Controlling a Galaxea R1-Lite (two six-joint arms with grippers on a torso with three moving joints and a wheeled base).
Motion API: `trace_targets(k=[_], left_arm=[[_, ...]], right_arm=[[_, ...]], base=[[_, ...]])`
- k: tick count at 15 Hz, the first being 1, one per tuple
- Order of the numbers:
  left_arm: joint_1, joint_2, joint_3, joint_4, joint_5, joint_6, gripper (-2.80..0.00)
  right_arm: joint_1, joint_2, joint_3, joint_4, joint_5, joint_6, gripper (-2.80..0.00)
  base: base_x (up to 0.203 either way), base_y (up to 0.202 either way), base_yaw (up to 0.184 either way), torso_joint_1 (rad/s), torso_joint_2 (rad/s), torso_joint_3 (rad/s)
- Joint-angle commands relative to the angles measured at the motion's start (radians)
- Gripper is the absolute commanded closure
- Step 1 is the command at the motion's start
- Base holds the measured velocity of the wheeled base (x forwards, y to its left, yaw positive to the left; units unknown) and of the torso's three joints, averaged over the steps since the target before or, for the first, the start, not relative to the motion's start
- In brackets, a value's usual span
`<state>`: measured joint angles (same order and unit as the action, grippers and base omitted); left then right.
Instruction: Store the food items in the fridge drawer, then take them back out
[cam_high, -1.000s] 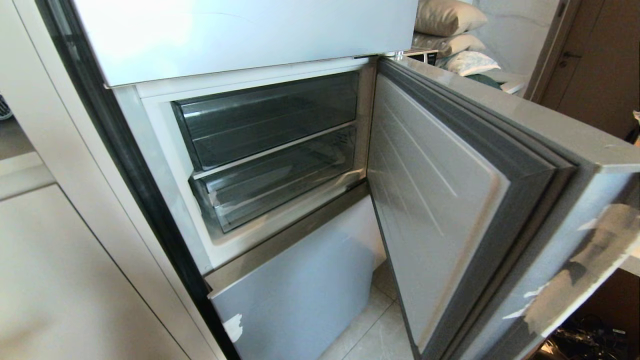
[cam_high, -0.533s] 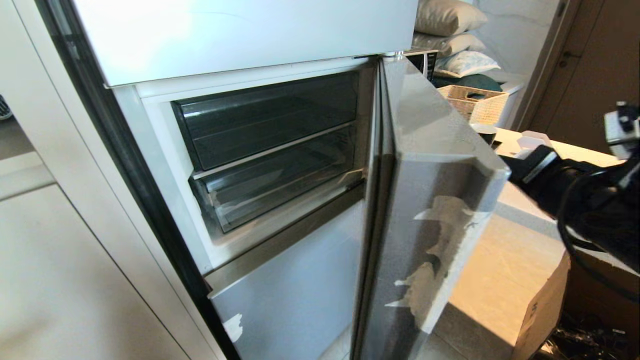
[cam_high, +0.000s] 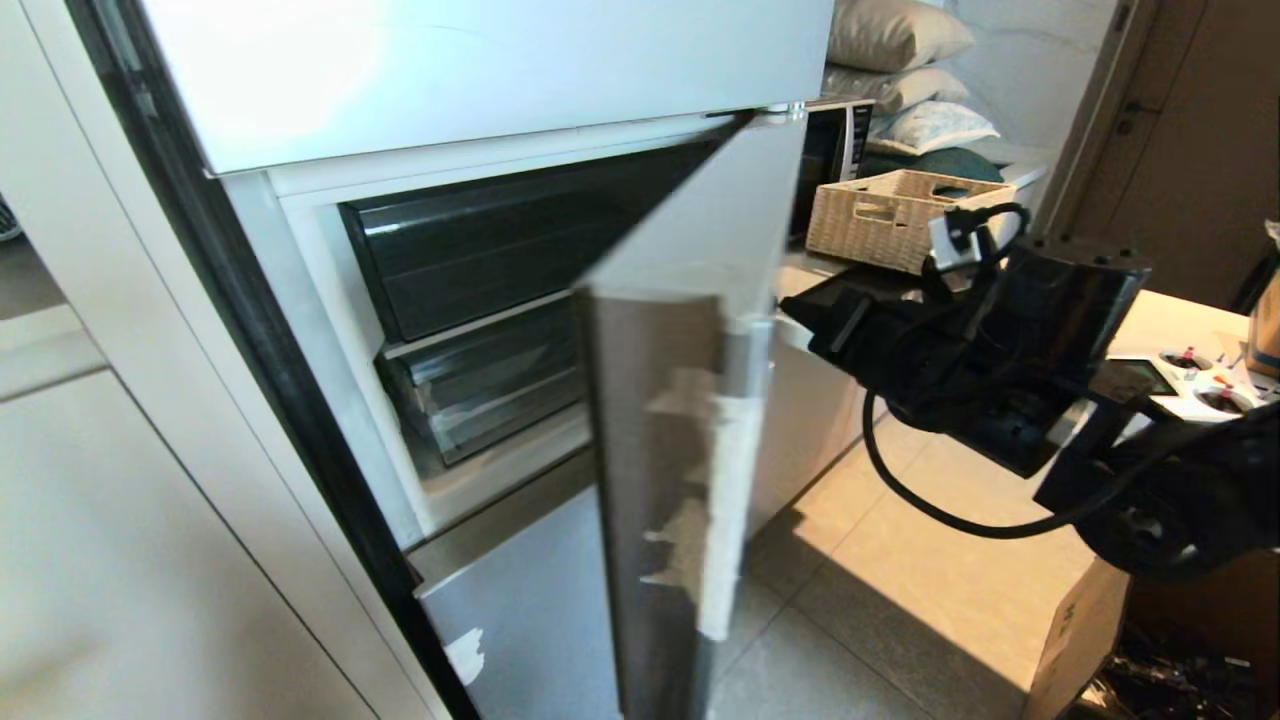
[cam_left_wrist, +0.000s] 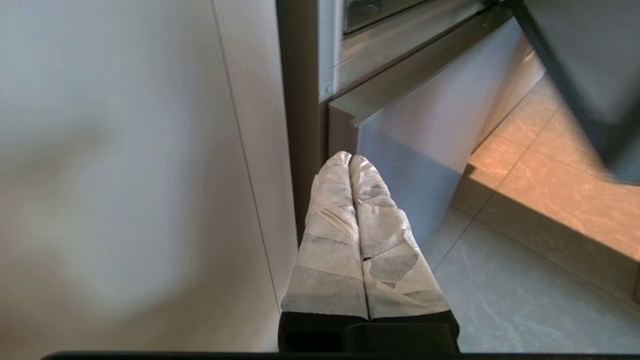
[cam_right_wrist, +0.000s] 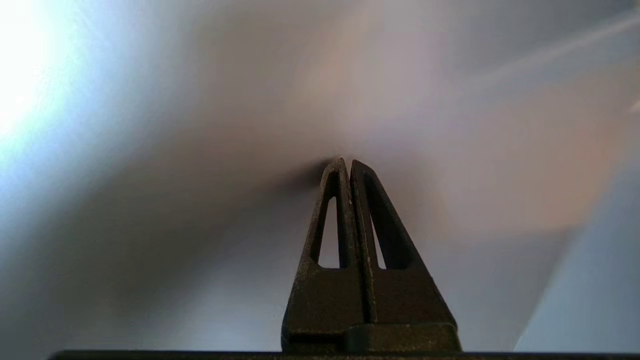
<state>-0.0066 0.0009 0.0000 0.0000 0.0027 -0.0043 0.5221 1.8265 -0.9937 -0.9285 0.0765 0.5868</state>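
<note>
The right gripper (cam_right_wrist: 350, 162), black fingers pressed together, tips against the grey fridge door (cam_high: 680, 420), should push squarely to shut it without slipping. At nine o'clock, the clear ribbed drawer (cam_high: 480, 385) is shut. Left gripper (cam_left_wrist: 350, 157), taped fingers together, idles low.

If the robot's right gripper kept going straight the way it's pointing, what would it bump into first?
Probably the fridge door. The shut right gripper points its tips straight at that grey panel, seemingly right against it already.
</note>
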Motion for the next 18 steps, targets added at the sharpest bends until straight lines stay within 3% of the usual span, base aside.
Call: trace_targets(k=[1, 5, 10, 12, 15, 18], left_arm=[[-0.001, 0.001, 0.000, 0.000, 0.000, 0.000, 0.00], [-0.001, 0.001, 0.000, 0.000, 0.000, 0.000, 0.00], [-0.001, 0.001, 0.000, 0.000, 0.000, 0.000, 0.00], [-0.001, 0.001, 0.000, 0.000, 0.000, 0.000, 0.00], [-0.001, 0.001, 0.000, 0.000, 0.000, 0.000, 0.00], [-0.001, 0.001, 0.000, 0.000, 0.000, 0.000, 0.00]], right_arm=[[0.005, 0.148, -0.134, -0.006, 0.090, 0.003, 0.00], [0.040, 0.335, -0.465, 0.043, 0.110, 0.009, 0.00], [0.092, 0.523, -0.781, 0.126, 0.006, 0.017, 0.00], [0.102, 0.582, -0.853, 0.139, -0.072, 0.025, 0.00], [0.102, 0.445, -0.724, 0.136, -0.118, 0.021, 0.00], [0.097, 0.103, -0.346, 0.134, -0.125, -0.027, 0.00]], base=[[0.000, 0.000, 0.000, 0.000, 0.00, 0.000], [0.000, 0.000, 0.000, 0.000, 0.00, 0.000], [0.000, 0.000, 0.000, 0.000, 0.00, 0.000], [0.000, 0.000, 0.000, 0.000, 0.00, 0.000], [0.000, 0.000, 0.000, 0.000, 0.00, 0.000], [0.000, 0.000, 0.000, 0.000, 0.00, 0.000]])
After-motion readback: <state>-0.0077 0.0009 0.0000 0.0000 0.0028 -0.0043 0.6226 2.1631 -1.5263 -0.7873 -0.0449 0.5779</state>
